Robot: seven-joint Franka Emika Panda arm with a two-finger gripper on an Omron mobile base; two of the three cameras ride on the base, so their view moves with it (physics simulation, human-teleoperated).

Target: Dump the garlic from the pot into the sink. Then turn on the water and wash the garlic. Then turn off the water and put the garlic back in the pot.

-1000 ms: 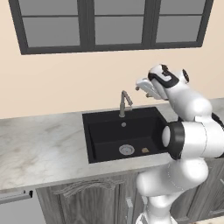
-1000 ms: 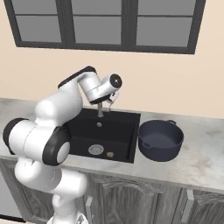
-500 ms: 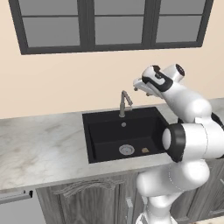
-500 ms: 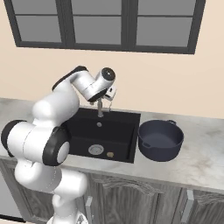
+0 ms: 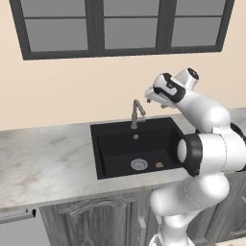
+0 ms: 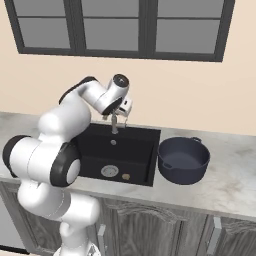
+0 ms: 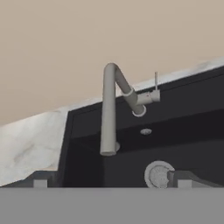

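While the white arm reaches up over the back of the black sink [image 5: 103, 153], its gripper [image 5: 154, 97] hangs in the air just beside the grey faucet [image 5: 137, 113], jaws spread wide and holding nothing. On the basin floor, a tiny tan garlic [image 5: 159, 165] lies just beside the round steel drain [image 5: 139, 165]. Beside the sink on the marble counter [image 6: 235, 185] stands the dark navy pot [image 6: 183, 160], upright and well apart from the gripper.
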